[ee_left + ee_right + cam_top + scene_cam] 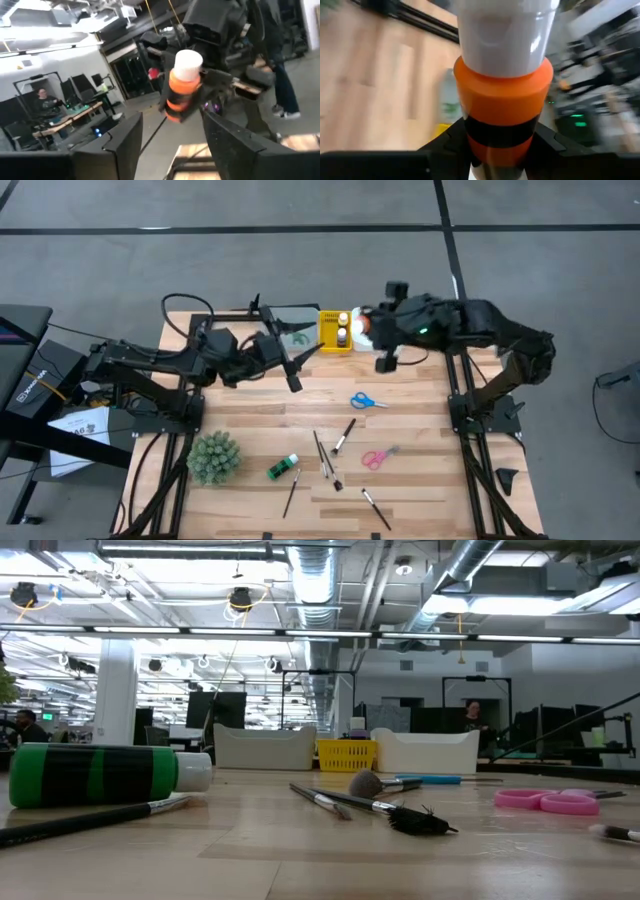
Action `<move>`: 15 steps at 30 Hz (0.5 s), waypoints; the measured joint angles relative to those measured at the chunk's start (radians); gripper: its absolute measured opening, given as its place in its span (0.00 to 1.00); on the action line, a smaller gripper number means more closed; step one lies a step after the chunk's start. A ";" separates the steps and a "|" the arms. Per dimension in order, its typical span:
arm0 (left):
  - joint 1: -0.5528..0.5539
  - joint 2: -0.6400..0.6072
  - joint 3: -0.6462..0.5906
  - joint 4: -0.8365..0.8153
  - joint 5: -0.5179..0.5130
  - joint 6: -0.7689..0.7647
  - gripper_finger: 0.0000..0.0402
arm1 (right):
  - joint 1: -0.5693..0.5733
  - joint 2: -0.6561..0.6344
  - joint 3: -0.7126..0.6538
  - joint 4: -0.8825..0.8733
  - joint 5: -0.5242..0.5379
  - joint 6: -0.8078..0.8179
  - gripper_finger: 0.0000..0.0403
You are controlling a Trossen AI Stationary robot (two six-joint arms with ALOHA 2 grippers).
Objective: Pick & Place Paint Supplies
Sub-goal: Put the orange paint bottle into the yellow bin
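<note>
The wooden counter point(420, 470) carries most of the supplies; at its far edge stand a grey tray point(290, 332), a yellow tray point(328, 332) and, largely hidden under the right arm, a white tray point(425, 752); near the front left corner sits the spiky green plant ball point(214, 456).

The right gripper point(501, 150) hangs above the far edge just beside the yellow tray, pinching the orange paint bottle point(502, 107) by its lower part, white cap pointing away from the wrist; the left wrist view shows the same bottle point(181, 86) held aloft by that arm; the left gripper point(292, 360) hovers over the back left part of the counter, near the grey tray, its fingers point(122, 145) spread apart with nothing between them.

Two small bottles stand inside the yellow tray; the green paint bottle point(282, 469) lies on its side just right of the plant ball; blue-handled scissors point(366, 401) lie mid-counter, and pink-handled scissors point(377, 457) nearer the front, well apart from them.

Thin dark-handled brushes are scattered between: one point(344, 436) below the blue scissors, a crossed pair point(326, 461) left of the pink scissors, one point(291, 493) below the green bottle, one point(375, 508) near the front edge.
</note>
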 joint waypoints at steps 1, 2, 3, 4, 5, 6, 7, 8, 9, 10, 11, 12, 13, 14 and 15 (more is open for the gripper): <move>-0.007 0.000 0.000 -0.013 -0.004 0.001 0.53 | 0.001 0.009 -0.002 -0.028 -0.031 0.030 0.32; -0.013 0.000 0.000 -0.026 -0.005 -0.002 0.54 | 0.001 0.023 -0.003 -0.066 -0.061 0.052 0.32; -0.019 0.000 0.000 -0.040 -0.006 -0.004 0.55 | 0.001 0.041 -0.003 -0.078 -0.092 0.073 0.32; -0.026 0.000 0.000 -0.056 -0.008 -0.004 0.57 | 0.001 0.056 -0.001 -0.084 -0.129 0.098 0.32; -0.033 0.000 0.000 -0.069 -0.008 -0.005 0.58 | -0.001 0.069 -0.001 -0.112 -0.170 0.122 0.32; -0.040 0.000 0.000 -0.075 -0.008 -0.010 0.60 | -0.003 0.085 -0.003 -0.146 -0.211 0.139 0.32; -0.044 -0.002 0.000 -0.083 -0.008 -0.028 0.61 | -0.003 0.102 -0.003 -0.156 -0.248 0.152 0.32; -0.048 -0.003 0.000 -0.094 -0.008 -0.047 0.62 | -0.003 0.117 -0.003 -0.151 -0.285 0.164 0.32; -0.051 -0.003 0.000 -0.105 -0.007 -0.073 0.63 | -0.003 0.130 -0.003 -0.153 -0.319 0.171 0.32; -0.054 -0.003 0.000 -0.121 0.000 -0.104 0.64 | -0.003 0.143 -0.003 -0.156 -0.354 0.176 0.32; -0.054 -0.003 0.000 -0.140 0.011 -0.126 0.64 | -0.003 0.153 -0.003 -0.148 -0.385 0.179 0.32; -0.054 -0.002 0.000 -0.155 0.022 -0.149 0.65 | -0.003 0.159 -0.003 -0.135 -0.412 0.181 0.32; -0.055 -0.002 0.000 -0.163 0.032 -0.173 0.65 | -0.003 0.161 -0.003 -0.129 -0.435 0.185 0.32; -0.056 -0.002 0.000 -0.170 0.048 -0.197 0.65 | -0.003 0.161 -0.003 -0.124 -0.453 0.189 0.32; -0.057 -0.002 0.000 -0.175 0.067 -0.220 0.65 | -0.003 0.162 -0.003 -0.106 -0.474 0.194 0.32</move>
